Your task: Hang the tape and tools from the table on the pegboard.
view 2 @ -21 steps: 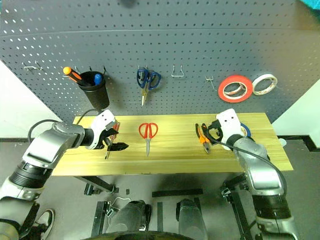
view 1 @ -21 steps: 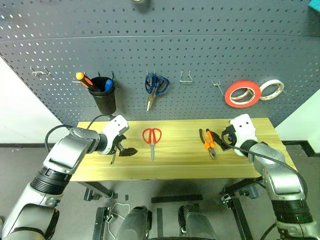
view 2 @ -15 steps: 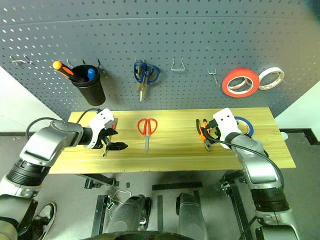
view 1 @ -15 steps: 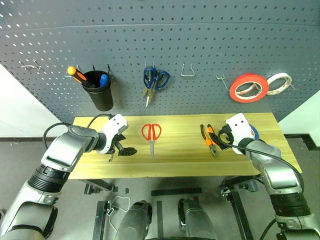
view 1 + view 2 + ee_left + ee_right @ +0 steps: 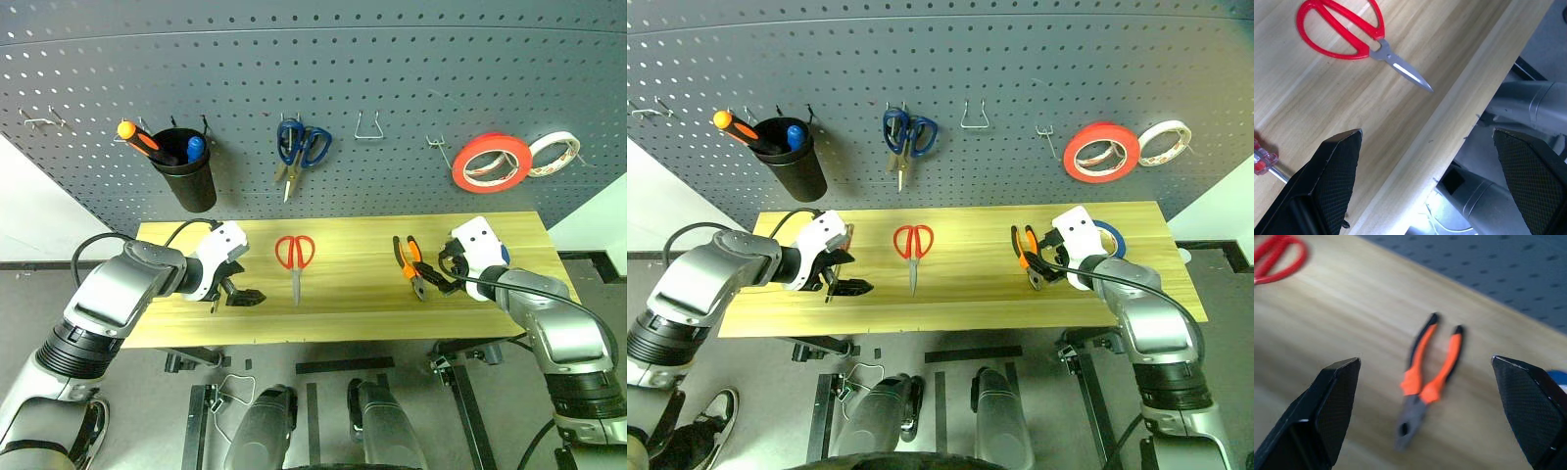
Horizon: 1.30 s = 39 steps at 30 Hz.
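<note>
both arms reach forward, elbows bent. the left gripper (image 5: 238,291) and right gripper (image 5: 438,277) have fingers spread wide, seemingly holding nothing.

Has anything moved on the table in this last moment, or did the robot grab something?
Nothing was grabbed or let go. Both tools, left and right, are open and empty as before. The red scissors, pliers and blue tape lie where they were on the table. Only the camera view and the right gripper shifted.

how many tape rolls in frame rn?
3. The red-orange roll and the white roll hang on the pegboard at its right. The blue tape roll lies on the table, mostly hidden behind the right gripper.
</note>
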{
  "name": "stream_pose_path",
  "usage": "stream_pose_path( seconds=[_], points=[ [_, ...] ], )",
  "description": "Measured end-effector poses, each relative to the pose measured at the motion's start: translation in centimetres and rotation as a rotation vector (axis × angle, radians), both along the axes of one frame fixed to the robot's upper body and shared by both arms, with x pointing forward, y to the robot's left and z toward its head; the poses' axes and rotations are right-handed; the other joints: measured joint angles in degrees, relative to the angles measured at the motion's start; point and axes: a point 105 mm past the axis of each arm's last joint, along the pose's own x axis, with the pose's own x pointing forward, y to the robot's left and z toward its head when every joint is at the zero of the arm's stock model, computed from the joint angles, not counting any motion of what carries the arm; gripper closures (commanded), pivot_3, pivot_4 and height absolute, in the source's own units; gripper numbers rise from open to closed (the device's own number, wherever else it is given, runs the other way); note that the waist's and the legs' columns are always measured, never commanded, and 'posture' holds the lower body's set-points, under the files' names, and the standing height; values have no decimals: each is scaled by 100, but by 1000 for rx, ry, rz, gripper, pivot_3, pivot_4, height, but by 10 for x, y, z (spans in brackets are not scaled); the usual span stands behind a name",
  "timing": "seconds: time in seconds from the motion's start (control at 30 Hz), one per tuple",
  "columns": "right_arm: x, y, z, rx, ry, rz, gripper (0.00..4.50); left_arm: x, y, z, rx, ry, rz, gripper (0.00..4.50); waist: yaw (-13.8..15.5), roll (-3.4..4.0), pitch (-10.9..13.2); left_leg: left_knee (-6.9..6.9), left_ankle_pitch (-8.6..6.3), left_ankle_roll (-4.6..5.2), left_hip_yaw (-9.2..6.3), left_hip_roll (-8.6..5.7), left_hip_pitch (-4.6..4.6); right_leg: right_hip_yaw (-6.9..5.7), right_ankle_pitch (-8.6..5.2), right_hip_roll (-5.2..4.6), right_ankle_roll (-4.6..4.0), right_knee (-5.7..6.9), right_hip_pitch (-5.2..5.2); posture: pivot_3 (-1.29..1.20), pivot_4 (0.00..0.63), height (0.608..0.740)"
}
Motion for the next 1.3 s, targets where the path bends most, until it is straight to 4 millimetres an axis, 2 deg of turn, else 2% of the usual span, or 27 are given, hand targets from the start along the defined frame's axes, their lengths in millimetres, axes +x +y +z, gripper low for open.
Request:
stream_pose_path(
  seconds=[0.27, 0.37, 0.6, 0.77, 0.93, 1.07, 1.3],
  points=[
    [-3, -5, -2, -25, 31, 10, 0, 9, -7, -5, -20, -27, 20, 50, -6, -1, 12, 0, 0, -1, 0, 0, -1, -1, 0, 0, 0, 0, -2, 72, 265, 740],
    [-2, -6, -2, -29, 30, -1, 0, 12, -4, -6, -16, -35, 38, 50, -4, 0, 13, 0, 1, -3, 0, 0, -1, -1, 0, 0, 0, -1, -3, 73, 262, 740],
    [8, -18, -1, -45, 12, -47, 0, 24, 1, -2, -31, -79, 95, 50, -4, -5, 38, 0, 3, -6, -1, 0, -2, -2, 2, -1, -1, 0, -4, 69, 296, 740],
    [30, -34, -3, -77, -5, -69, 0, 29, -14, 8, -68, -104, 45, 50, -17, -22, 192, 3, 4, -8, 1, -1, -3, -2, 8, -2, -3, 1, -4, 70, 353, 740],
    [45, -47, -16, -111, 34, -64, 0, 29, -41, 10, -111, -89, -65, 50, -24, -16, 370, 2, 12, -21, 2, 0, -19, -6, 8, 0, -3, 1, -20, 69, 381, 740],
    [54, -54, -18, -132, 32, -63, 0, 33, -61, 13, -142, -96, -122, 50, -33, -23, 485, 6, 18, -31, 6, -1, -27, -6, 9, -1, -2, 1, -25, 68, 388, 740],
    [59, -81, -21, -181, 44, -111, 0, 31, -66, 14, -152, -101, -145, 50, -90, -21, 604, 7, 19, -33, 8, 0, -26, -6, 9, 0, -1, 6, -27, 71, 395, 740]
  ],
)
